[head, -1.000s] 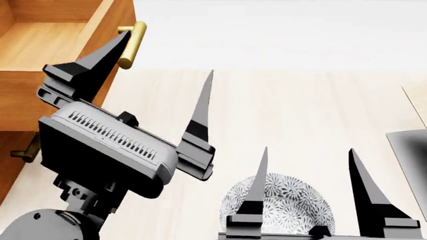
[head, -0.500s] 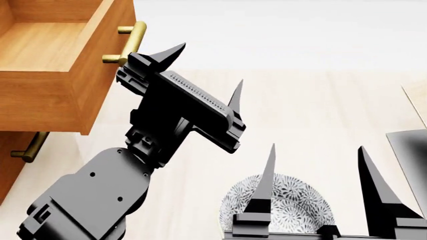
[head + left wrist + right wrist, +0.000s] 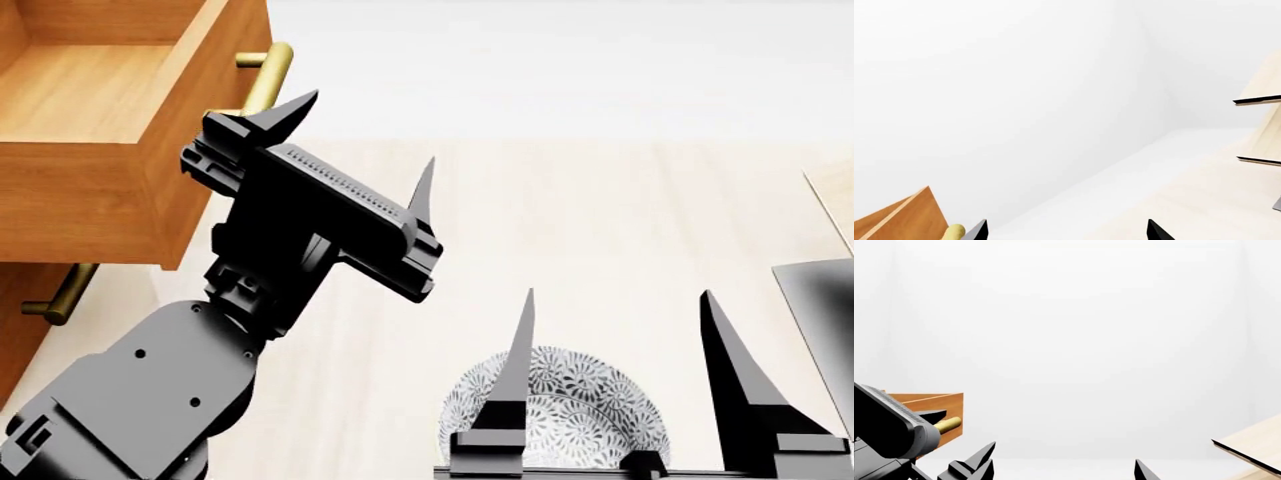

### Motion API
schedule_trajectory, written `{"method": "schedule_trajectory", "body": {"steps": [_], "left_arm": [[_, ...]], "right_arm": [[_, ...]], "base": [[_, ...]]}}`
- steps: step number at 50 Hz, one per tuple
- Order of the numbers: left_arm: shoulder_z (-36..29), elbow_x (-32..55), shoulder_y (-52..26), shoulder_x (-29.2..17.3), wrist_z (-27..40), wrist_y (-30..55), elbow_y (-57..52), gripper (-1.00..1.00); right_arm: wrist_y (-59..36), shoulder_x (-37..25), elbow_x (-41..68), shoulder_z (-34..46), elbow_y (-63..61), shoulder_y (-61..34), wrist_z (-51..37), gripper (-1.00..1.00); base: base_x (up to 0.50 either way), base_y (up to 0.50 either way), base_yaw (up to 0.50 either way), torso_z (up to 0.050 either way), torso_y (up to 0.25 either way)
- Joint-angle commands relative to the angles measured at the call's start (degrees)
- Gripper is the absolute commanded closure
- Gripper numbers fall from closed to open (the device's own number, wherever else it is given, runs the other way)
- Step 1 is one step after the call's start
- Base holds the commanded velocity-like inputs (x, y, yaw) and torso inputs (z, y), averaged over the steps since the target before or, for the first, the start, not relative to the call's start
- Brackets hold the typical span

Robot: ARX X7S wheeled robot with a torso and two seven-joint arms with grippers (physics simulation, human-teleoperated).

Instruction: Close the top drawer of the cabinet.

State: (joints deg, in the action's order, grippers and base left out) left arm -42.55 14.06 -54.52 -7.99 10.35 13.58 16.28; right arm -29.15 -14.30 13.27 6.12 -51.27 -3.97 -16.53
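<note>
Orange-brown wood of the top drawer point(image 3: 100, 130) fills the upper left of the head view; the box stands well out of the cabinet point(image 3: 16, 330), its lighter floor exposed, so the closing is judged not yet begun. Its brass handle point(image 3: 262, 82) runs along the front face, and a lower handle point(image 3: 56, 295) shows beneath on the cabinet's next drawer front. The left gripper point(image 3: 358, 150) sits just beside the brass handle with its jaws spread wide and nothing between them; one fingertip lies at the handle's lower end, contact not resolvable. The right gripper point(image 3: 617, 330) is low in the head view, jaws also apart and empty, above a patterned plate point(image 3: 561, 400) on the pale floor point(image 3: 601, 220). Risk, as a judgement: the pointed finger could slip off the rounded bar or hook behind it, so a push would skew the drawer or drag it further out; a flat push on the front face looks safer. The left wrist view gives only a drawer corner point(image 3: 901, 220), a sliver of brass and two fingertips, while the right wrist view shows the left gripper's body beside the drawer's front, and pale panels point(image 3: 1262, 100) appear in both wrist views.
</note>
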Motion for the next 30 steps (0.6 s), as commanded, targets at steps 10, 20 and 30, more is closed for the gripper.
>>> {"method": "schedule_trajectory", "body": {"steps": [10, 20, 30], "left_arm": [[0.76, 0.93, 2.24, -6.08, 1.43, 3.51, -7.3, -1.0], [2.04, 1.1, 1.71, -8.28, 1.94, 4.45, -7.49, -1.0], [2.71, 1.02, 1.97, -9.15, 2.07, 3.38, -4.54, -1.0]], "right_arm": [[0.28, -0.48, 0.23, 1.28, 0.17, 0.08, -0.51, -1.0], [0.12, -0.82, 0.65, 1.31, -0.19, -0.02, -0.82, -1.0], [-0.45, -1.1, 1.09, 1.32, -0.88, -0.24, -1.34, -1.0]], "base": [[0.0, 0.0, 0.0, 0.0, 0.0], [0.0, 0.0, 0.0, 0.0, 0.0], [0.0, 0.0, 0.0, 0.0, 0.0]]}}
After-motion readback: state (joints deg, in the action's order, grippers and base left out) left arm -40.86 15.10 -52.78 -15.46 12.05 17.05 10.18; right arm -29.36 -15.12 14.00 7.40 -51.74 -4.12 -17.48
